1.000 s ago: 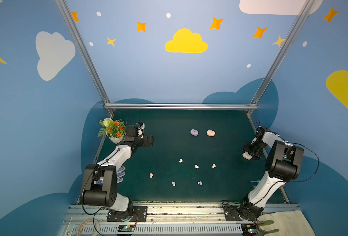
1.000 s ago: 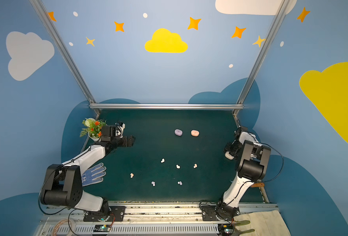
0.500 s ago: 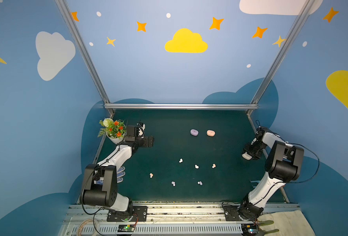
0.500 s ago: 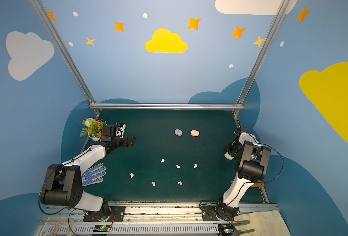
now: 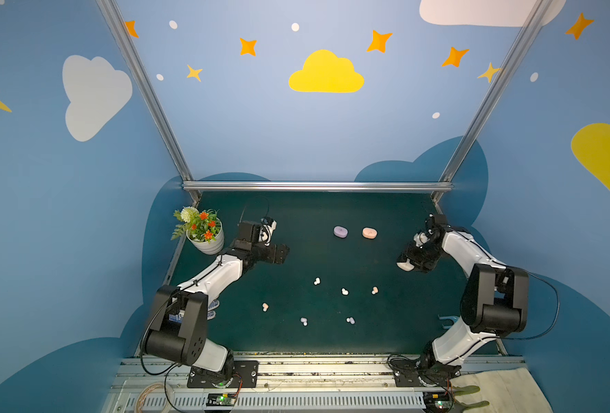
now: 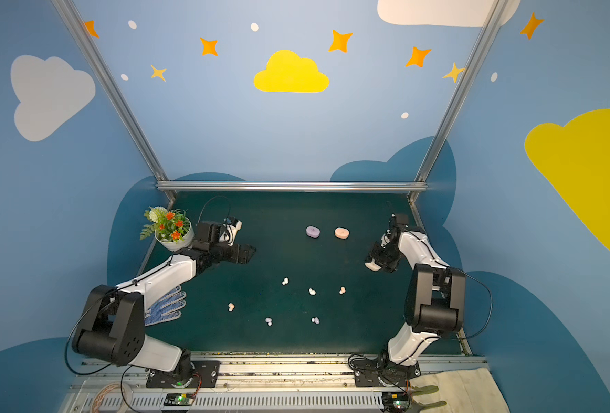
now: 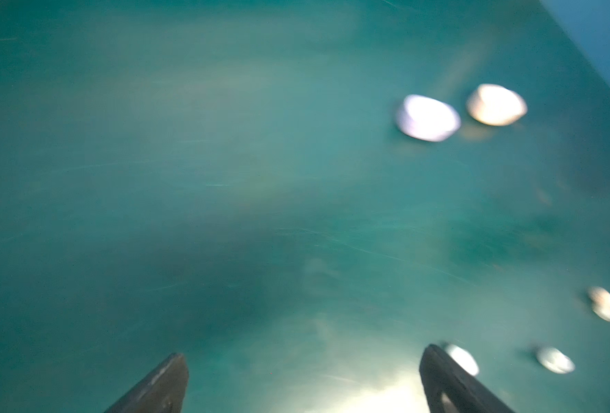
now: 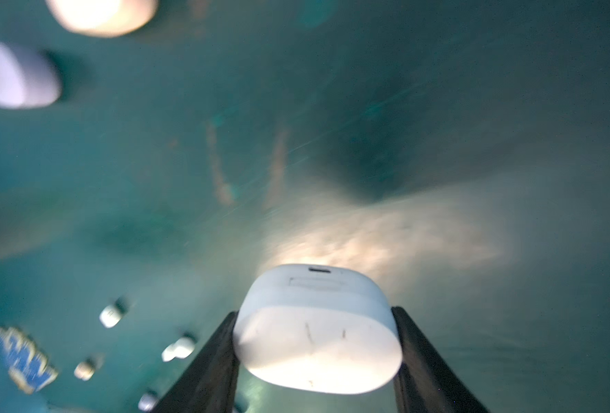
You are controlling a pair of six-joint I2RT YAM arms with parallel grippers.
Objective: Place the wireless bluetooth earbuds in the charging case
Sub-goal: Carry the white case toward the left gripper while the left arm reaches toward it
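Earbuds (image 5: 344, 291) lie loose, six in all, on the near half of the mat (image 5: 296, 214), none seated. Right gripper (image 8: 316, 314): jaws clamped on the white case (image 8: 318, 332), lid apparently shut. Left gripper (image 7: 303, 354): jaws fully apart, empty. Lavender case (image 5: 340, 231) and peach case (image 5: 369, 233) sit farthest back. Hazards: the smooth, rounded white case may slip or twist in the clamp; tiny earbuds may skid away from broad jaws; colours may be mismatched.
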